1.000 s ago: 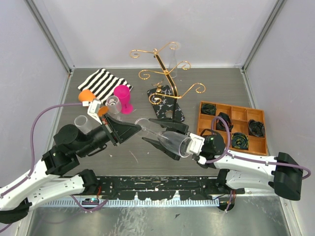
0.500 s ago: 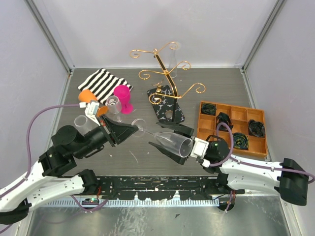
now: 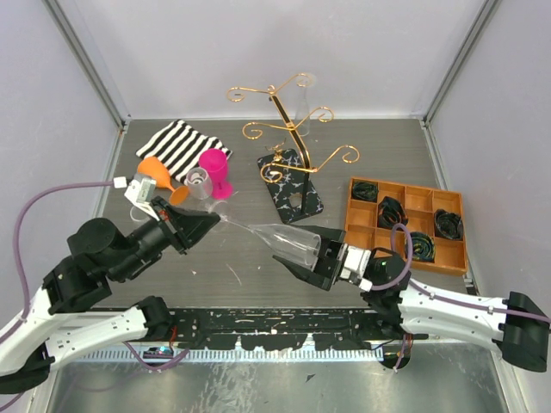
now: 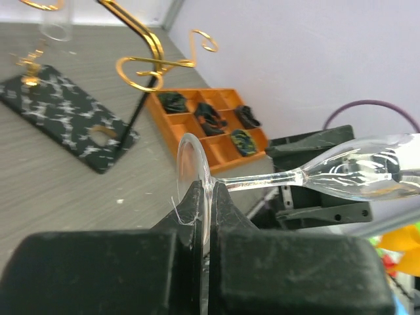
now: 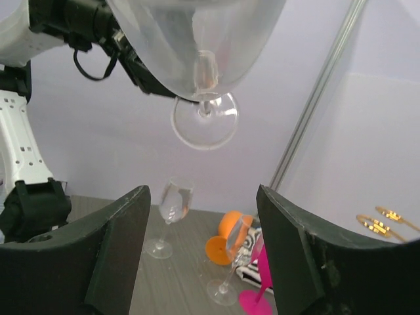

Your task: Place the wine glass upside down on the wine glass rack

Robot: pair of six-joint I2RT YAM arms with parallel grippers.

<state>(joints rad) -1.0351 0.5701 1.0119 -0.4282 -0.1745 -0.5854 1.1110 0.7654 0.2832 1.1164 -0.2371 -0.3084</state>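
The clear wine glass (image 3: 288, 243) lies nearly level in the air, its foot pinched edge-on in my shut left gripper (image 3: 211, 221) (image 4: 205, 190). Its stem and bowl (image 4: 354, 174) reach right toward my right gripper (image 3: 303, 251). In the right wrist view the bowl (image 5: 197, 46) hangs mouth-first above my open right gripper (image 5: 202, 190), whose fingers are spread wide with nothing between them. The gold wine glass rack (image 3: 288, 129) (image 4: 154, 65) stands at the back on its black marbled base (image 3: 290, 182) (image 4: 65, 115).
An orange compartment tray (image 3: 405, 225) (image 4: 187, 121) with dark items sits at the right. A striped cloth (image 3: 179, 144), a pink glass (image 3: 213, 172), a tipped orange glass (image 3: 153, 168) (image 5: 226, 239) and clear glasses (image 3: 198, 181) (image 5: 174, 210) crowd the back left. Another clear glass (image 3: 303, 107) hangs upside down on the rack.
The left arm has drawn the glass leftward by its foot. The right gripper has opened wider and backed off to the right, off the bowl.
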